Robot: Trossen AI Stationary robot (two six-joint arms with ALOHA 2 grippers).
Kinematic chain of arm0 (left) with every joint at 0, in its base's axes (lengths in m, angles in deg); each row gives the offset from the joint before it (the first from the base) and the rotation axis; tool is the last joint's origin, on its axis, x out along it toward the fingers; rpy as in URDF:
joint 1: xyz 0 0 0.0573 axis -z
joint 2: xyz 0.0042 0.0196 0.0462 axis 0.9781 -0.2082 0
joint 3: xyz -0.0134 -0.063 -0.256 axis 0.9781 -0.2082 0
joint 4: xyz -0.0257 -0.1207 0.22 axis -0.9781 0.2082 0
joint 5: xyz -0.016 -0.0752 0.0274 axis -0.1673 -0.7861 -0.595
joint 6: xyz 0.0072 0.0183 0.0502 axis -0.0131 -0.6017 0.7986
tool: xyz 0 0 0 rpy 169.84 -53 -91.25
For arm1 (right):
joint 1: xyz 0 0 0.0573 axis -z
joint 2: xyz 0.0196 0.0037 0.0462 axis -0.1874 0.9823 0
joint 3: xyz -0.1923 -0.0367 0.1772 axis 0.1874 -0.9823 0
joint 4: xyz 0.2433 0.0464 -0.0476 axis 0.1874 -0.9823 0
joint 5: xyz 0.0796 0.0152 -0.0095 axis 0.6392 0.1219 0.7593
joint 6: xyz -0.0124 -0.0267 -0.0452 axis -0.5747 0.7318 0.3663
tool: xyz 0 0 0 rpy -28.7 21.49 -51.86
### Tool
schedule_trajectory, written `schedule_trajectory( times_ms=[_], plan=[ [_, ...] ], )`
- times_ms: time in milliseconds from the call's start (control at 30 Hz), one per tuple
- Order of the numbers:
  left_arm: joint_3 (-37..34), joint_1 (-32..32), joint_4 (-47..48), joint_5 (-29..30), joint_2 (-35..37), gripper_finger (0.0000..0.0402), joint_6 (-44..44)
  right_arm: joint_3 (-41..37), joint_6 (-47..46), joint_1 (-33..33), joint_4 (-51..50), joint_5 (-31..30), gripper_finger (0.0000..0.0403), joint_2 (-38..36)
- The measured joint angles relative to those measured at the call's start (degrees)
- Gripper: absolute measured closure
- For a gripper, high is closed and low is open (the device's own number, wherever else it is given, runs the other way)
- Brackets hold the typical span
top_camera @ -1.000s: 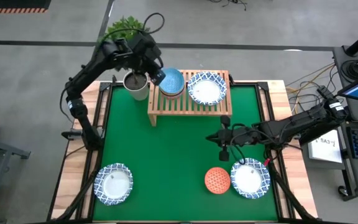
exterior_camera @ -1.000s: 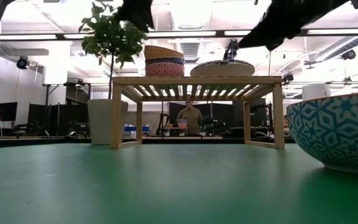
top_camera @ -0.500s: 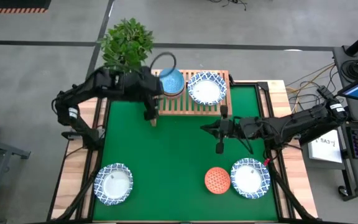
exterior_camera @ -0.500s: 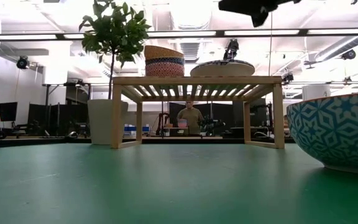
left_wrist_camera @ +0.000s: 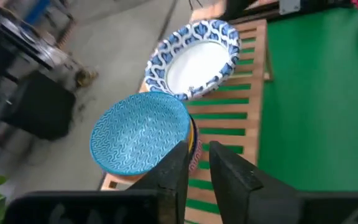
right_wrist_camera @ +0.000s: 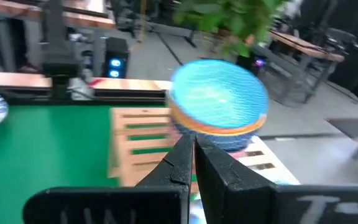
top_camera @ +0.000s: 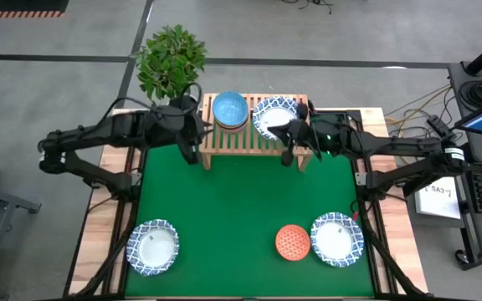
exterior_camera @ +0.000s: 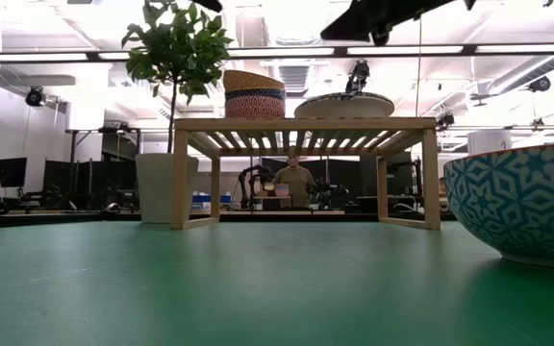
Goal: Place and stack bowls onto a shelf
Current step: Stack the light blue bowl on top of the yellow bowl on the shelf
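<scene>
The bowls look like glazed ceramic: judged stiff, fairly heavy, slick and liable to chip, so each is probably best pinched across its rim, one finger inside and one outside. On the wooden shelf [top_camera: 253,134] at the far edge of the tabletop, a stack of small bowls topped by the light blue bowl [top_camera: 230,109] occupies the left half, and one wide blue-rimmed bowl [top_camera: 276,117] the right half; both appear empty inside. Three bowls wait near the front edge: a wide one [top_camera: 152,247] toward the front left corner, another wide one [top_camera: 336,239] toward the front right corner, and the orange-red dotted bowl [top_camera: 292,241] just beside it, mouth up. The left gripper [top_camera: 192,149] is held by the shelf's left leg, fingers narrowly parted and empty. The right gripper [top_camera: 289,150] is seen at the shelf's front right, fingers pressed together, holding nothing.
</scene>
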Motion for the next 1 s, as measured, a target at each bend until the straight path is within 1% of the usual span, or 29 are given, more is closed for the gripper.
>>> schedule_trajectory(
  times_ms=[167, 233, 333, 400, 500, 700, 867, 1000],
  plan=[
    [-12.5, -0.4, -9.7, 1.3, 6.5, 0.0383, 3.8, 3.1, -2.0, 4.0, -0.2, -0.3, 0.0394, 4.0],
    [-16.2, -1.0, -12.6, 1.6, 8.4, 0.0393, 5.1, 4.4, -2.6, 4.2, -0.6, -0.4, 0.0394, 5.0],
    [-19.8, -2.5, -17.2, 1.5, 10.5, 0.0400, 7.7, 6.4, -3.1, 4.2, -1.1, -0.3, 0.0394, 6.2],
    [-21.4, -4.3, -20.8, 0.0, 11.3, 0.0400, 9.6, 7.5, -4.2, 4.1, -1.5, -0.3, 0.0394, 6.9],
    [-23.9, -7.4, -23.6, -4.5, 11.3, 0.0401, 12.0, 8.4, -5.0, 3.9, -1.6, -0.5, 0.0394, 8.2],
    [-26.5, -13.9, -26.2, -6.4, 10.3, 0.0401, 14.0, 9.8, -6.2, 4.0, -1.6, -0.5, 0.0394, 10.6],
    [-27.6, -17.7, -29.8, -13.4, 8.7, 0.0402, 15.2, 10.5, -6.1, 4.0, -1.6, -0.6, 0.0394, 12.4],
    [-27.6, -19.5, -30.8, -14.3, 6.4, 0.0402, 15.9, 11.0, -6.5, 4.2, -1.6, -0.8, 0.0394, 13.6]
  ],
)
